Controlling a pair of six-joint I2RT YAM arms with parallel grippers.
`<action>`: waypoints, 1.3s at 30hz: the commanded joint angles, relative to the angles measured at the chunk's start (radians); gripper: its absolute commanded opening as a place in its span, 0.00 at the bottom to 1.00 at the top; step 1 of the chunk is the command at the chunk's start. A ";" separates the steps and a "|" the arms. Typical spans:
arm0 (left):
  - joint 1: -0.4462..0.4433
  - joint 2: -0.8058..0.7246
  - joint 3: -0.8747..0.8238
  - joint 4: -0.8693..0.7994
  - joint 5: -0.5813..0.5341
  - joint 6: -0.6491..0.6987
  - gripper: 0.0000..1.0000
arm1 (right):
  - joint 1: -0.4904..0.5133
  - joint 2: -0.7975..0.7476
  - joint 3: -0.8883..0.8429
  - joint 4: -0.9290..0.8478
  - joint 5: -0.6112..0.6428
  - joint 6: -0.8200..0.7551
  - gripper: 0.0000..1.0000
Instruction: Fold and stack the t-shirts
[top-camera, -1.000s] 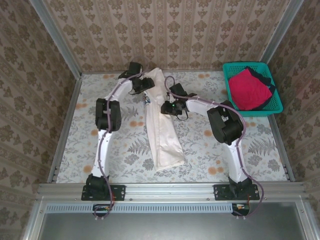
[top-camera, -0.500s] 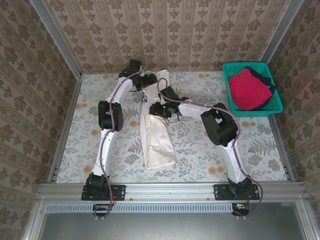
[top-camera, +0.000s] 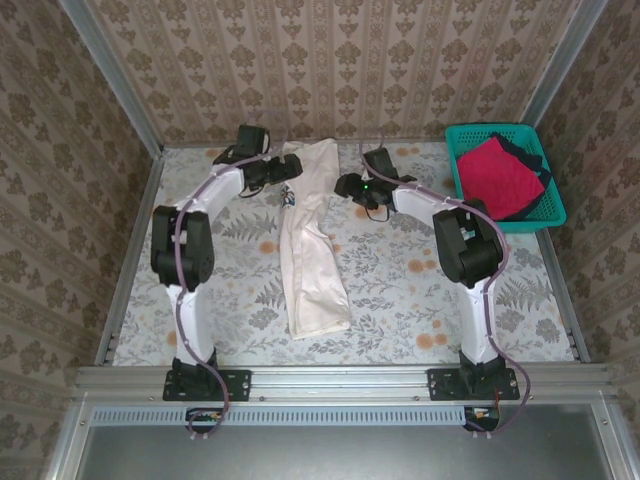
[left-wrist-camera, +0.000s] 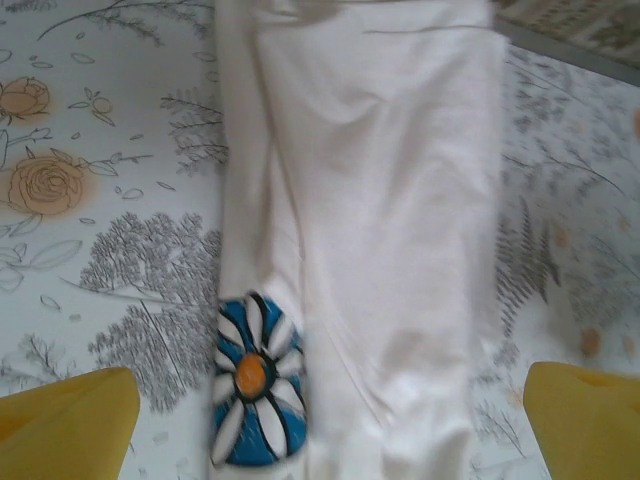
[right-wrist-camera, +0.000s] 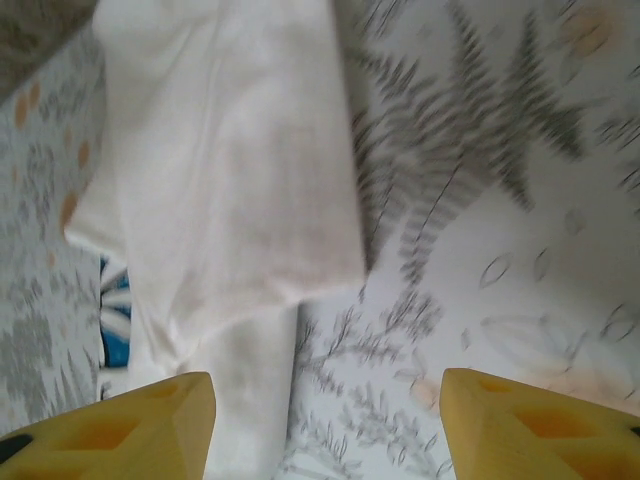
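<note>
White shirt (top-camera: 312, 245) laid folded lengthwise on desk (top-camera: 400, 290). Left pincer (left-wrist-camera: 325, 430) held spread over daisy print (left-wrist-camera: 252, 380); right pincer (right-wrist-camera: 330, 425) spread, nothing pinched. Red shirt (top-camera: 497, 178) seen in basket (top-camera: 480, 128).

arm links (top-camera: 196, 318): white | joints (top-camera: 171, 246): black | cables (top-camera: 487, 300): purple | gripper fingers (left-wrist-camera: 70, 425): yellow | LED (top-camera: 366, 185): green

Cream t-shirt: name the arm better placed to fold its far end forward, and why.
Probably left. The left gripper, open, hangs over the cream t-shirt near its far end, cloth between its fingers; the right gripper, open, sits beside the edge.
</note>
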 joint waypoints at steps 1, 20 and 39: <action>-0.089 -0.087 -0.134 0.094 -0.097 0.085 1.00 | -0.014 0.062 0.057 0.054 -0.053 0.131 0.61; -0.359 -0.325 -0.606 0.133 0.009 -0.044 1.00 | -0.005 0.165 0.128 0.071 -0.164 0.193 0.61; -0.460 -0.407 -0.847 0.100 0.359 0.154 1.00 | -0.006 0.170 0.163 0.033 -0.163 0.145 0.60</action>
